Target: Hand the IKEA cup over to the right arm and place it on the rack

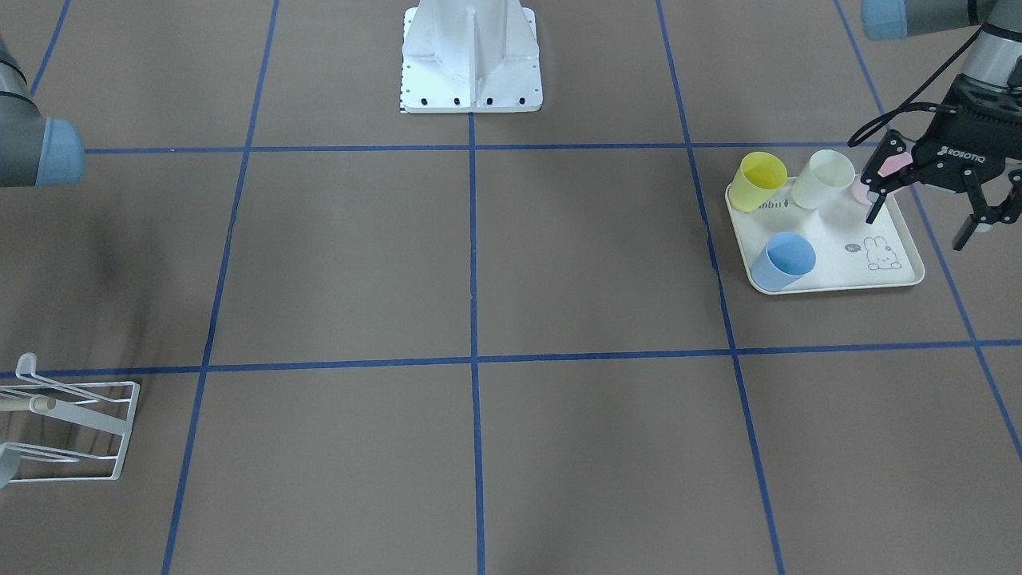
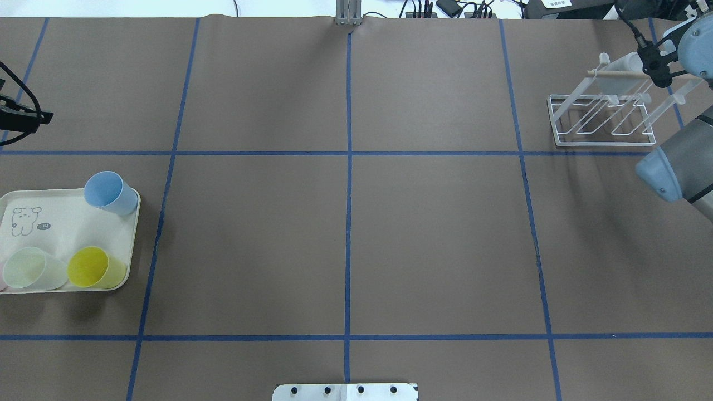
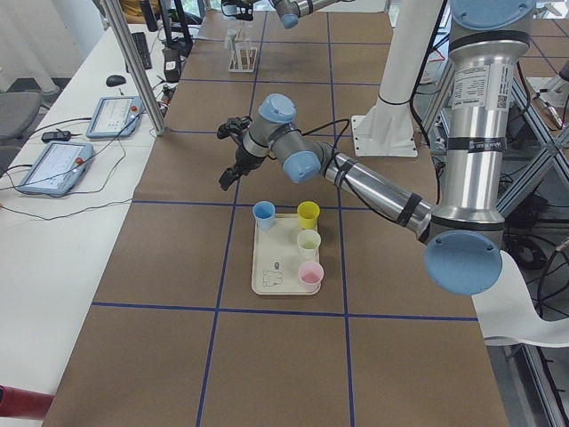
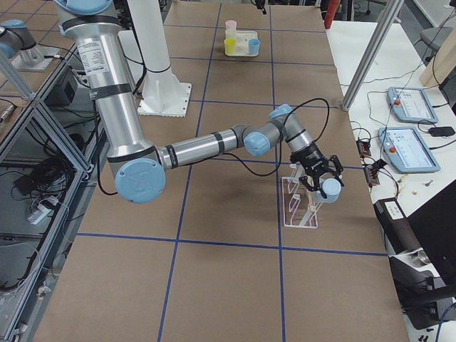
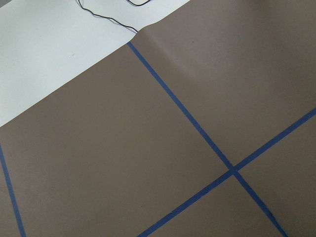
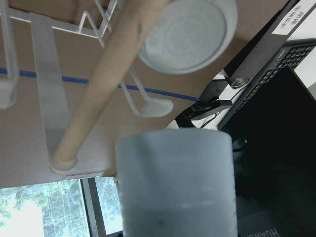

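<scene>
Right hand [image 4: 318,181] holds cup [image 6: 175,187] beside rack [image 6: 98,89].

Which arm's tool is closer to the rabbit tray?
Left. The left tool hovers near the tray; the right tool is far across the table at the rack.

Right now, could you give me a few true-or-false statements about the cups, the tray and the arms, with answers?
1. Four cups sit on the tray. True.
2. The blue cup lies tipped on its side. False: it stands upright, at a corner of the tray.
3. The left gripper is open. True.
4. The rack stands right beside the tray. False: it is at the opposite end of the table, by the right arm.
5. The left gripper holds the yellow cup. False: that cup stands on the tray, apart from the gripper.
</scene>
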Controlling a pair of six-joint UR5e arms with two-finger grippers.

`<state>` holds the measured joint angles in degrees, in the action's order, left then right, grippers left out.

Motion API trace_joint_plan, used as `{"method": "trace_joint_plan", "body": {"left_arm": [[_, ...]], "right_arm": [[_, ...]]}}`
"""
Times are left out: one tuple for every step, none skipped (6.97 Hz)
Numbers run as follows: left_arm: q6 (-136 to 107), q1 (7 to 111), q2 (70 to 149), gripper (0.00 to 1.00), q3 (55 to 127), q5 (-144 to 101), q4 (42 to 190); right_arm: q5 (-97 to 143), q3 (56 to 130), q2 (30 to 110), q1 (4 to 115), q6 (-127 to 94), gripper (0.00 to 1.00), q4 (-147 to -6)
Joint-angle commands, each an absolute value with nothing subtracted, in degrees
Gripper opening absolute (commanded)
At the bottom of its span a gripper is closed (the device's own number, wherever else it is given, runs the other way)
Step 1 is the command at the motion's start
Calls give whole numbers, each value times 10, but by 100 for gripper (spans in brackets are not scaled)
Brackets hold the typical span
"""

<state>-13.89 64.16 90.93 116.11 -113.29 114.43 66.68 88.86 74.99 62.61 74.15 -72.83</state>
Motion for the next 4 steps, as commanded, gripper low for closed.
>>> {"method": "trace_joint_plan", "body": {"left_arm": [[-139,642,910,100,1161,-1133,1144],[-139,642,910,100,1161,-1133,1144],[-139,642,910,100,1161,-1133,1144],[-139,641,910,100,1161,-1133,1144]], "right_arm": [[652,854,742,621,740,24,-702],[651,849,742,619,740,24,-698],[643,841,742,613,739,27,-697],[623,835,742,602,732,27,-698]]}}
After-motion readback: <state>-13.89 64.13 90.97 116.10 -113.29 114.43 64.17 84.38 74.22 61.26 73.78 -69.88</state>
